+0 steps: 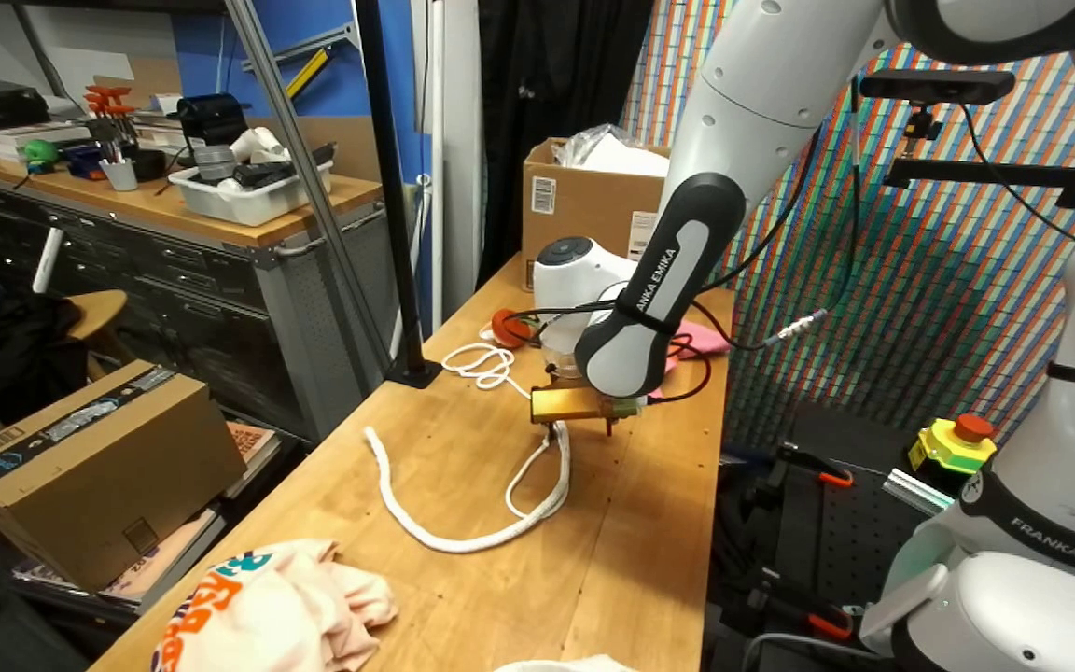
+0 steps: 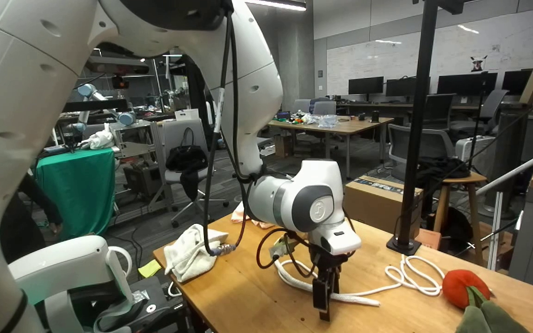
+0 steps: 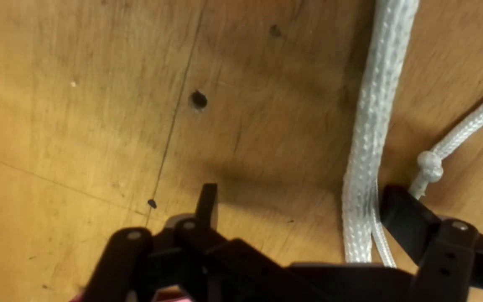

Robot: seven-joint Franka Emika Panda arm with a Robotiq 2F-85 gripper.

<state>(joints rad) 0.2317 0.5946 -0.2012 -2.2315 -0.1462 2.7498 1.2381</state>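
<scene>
The black 2-finger gripper (image 3: 301,197) stands spread wide, pinching nothing; the thick white braided rope (image 3: 365,138) runs between its fingers, much nearer 1 of them, probably because the gripper straddles it off-centre. Contact there is unclear. Just outside that finger lies a thin white cord with a knotted end (image 3: 463,130). Farther out, the rope curves across the brown wooden table (image 1: 631,560), seemingly slack because nothing pulls it.
</scene>
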